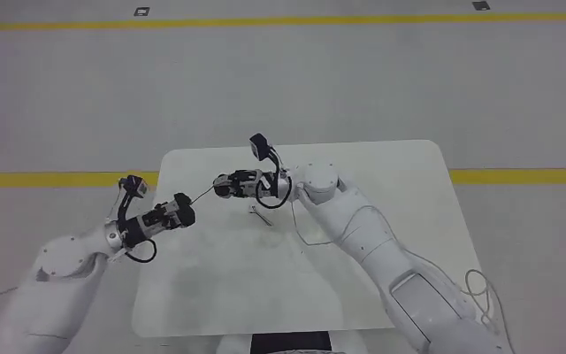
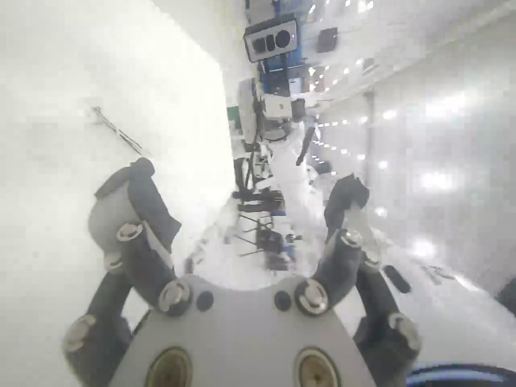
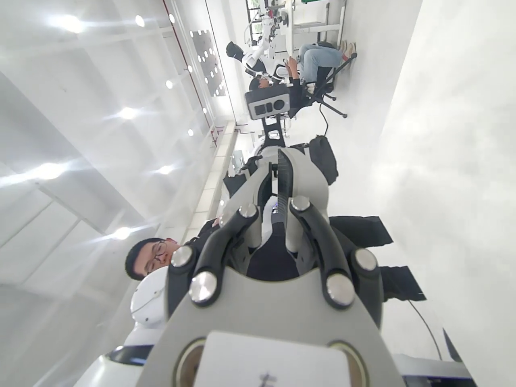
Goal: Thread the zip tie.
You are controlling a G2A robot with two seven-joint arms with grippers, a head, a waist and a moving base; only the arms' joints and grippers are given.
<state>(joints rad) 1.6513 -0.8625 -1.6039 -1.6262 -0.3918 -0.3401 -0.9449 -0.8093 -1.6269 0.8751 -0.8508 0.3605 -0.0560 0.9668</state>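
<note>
The left gripper [image 2: 242, 191], jaws spread wide and empty, hovers above the left edge of the white rectangular table [image 1: 380, 177]. The right gripper [image 1: 218, 187], jaws closed, pinches a thin black zip tie [image 1: 203, 195] near the far edge.

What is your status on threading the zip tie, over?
Left claw open. Right claw shut on thin black plastic zip tie, tip toward left claw. Second zip tie lies on white table.

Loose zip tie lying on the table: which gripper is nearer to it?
Right. The right gripper hangs close beside the loose zip tie, shut on a second tie; the left gripper, open, sits farther off near the left edge of the table.
</note>
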